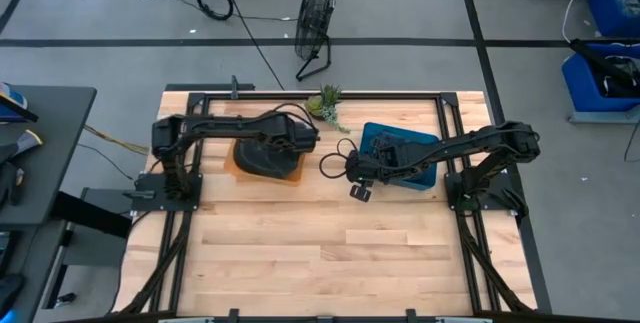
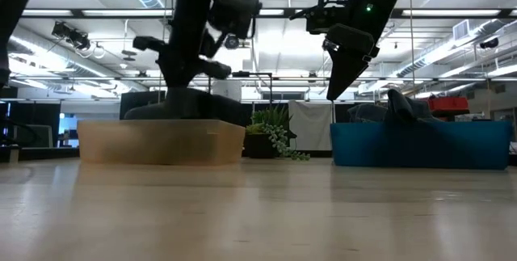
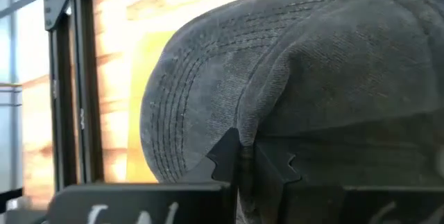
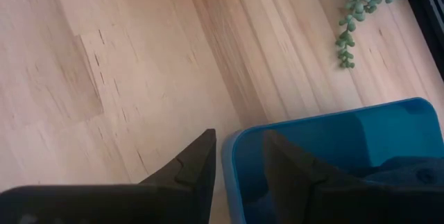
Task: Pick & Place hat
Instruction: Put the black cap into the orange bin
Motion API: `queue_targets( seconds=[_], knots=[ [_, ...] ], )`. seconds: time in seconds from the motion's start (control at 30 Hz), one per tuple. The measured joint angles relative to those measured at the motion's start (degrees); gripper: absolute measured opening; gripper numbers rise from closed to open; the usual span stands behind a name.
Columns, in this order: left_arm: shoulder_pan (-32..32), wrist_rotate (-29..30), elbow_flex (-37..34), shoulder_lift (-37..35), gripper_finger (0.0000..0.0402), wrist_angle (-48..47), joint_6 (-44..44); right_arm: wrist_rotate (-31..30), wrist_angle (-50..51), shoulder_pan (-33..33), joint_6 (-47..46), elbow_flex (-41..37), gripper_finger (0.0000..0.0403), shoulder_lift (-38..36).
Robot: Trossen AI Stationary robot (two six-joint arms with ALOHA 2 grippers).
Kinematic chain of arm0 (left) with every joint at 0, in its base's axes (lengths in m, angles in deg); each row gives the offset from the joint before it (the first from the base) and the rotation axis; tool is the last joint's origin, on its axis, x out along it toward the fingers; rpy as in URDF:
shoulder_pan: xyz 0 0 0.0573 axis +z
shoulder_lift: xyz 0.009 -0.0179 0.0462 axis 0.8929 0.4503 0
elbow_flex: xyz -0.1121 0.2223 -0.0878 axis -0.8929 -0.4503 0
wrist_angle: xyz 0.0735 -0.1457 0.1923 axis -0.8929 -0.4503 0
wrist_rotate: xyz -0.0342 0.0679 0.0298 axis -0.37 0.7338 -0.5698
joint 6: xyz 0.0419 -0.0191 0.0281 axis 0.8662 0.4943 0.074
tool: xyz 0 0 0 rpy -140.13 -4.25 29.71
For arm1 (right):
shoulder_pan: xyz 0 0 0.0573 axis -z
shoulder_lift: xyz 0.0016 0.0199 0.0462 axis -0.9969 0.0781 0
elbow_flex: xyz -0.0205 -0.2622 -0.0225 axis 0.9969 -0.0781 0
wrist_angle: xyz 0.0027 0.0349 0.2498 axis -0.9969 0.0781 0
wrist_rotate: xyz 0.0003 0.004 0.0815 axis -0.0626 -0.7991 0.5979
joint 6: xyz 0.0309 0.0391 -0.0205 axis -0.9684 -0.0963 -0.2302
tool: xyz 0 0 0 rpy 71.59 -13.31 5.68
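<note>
A dark grey cap sits in a shallow tan tray on the left half of the table; in the low view the cap rests on the tray. My left gripper is down on the cap, shut on its cloth. My right gripper hangs above the table by the near-left corner of a blue bin, open by a narrow gap and touching nothing. The bin's rim shows below, between its fingers. Dark cloth lies in the bin. My left gripper pinches a raised fold of the cap's crown between its two fingers, close to where the stitched brim begins. It comes from above, pointing down. The cap still rests in the tray.
A small green plant stands at the far edge between tray and bin. A black frame runs around the tabletop. The near half of the table is bare wood. A fan and cables lie on the floor beyond.
</note>
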Motion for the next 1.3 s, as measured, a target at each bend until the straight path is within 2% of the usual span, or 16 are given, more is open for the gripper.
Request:
queue_targets(
  seconds=[0.17,0.33,0.47,0.67,0.8,1.0,1.17,1.3],
  knots=[
    [2.3,-2.7,0.0,3.9,0.0034,-0.4,0.6,0.0,0.0,0.0,0.0,0.0,0.0121,0.0],
    [3.8,-2.6,0.2,6.1,0.0034,-0.3,2.0,0.0,0.0,0.0,0.0,0.0,0.0121,0.0],
    [4.5,-2.9,0.2,6.3,0.0044,-0.1,3.6,0.0,0.0,0.0,0.0,0.0,0.0121,0.0],
    [6.5,-8.0,0.1,6.3,0.0043,3.7,11.5,0.0,-0.1,0.0,0.0,0.0,0.0121,0.0],
    [7.5,-8.9,0.1,6.2,0.0032,6.9,10.8,0.0,-0.2,0.0,-1.5,0.0,0.0121,0.0],
    [7.3,-11.4,0.2,6.2,0.003,6.9,10.8,0.0,-0.2,0.0,-1.3,0.0,0.0121,0.0],
    [5.5,-7.8,0.1,5.8,0.0046,5.4,13.7,0.0,-0.2,0.0,-1.3,0.0,0.0121,0.0],
    [3.9,-7.5,-0.1,3.1,0.0062,1.4,13.6,0.0,-0.2,0.0,-1.3,0.0,0.0121,0.0]
  ],
)
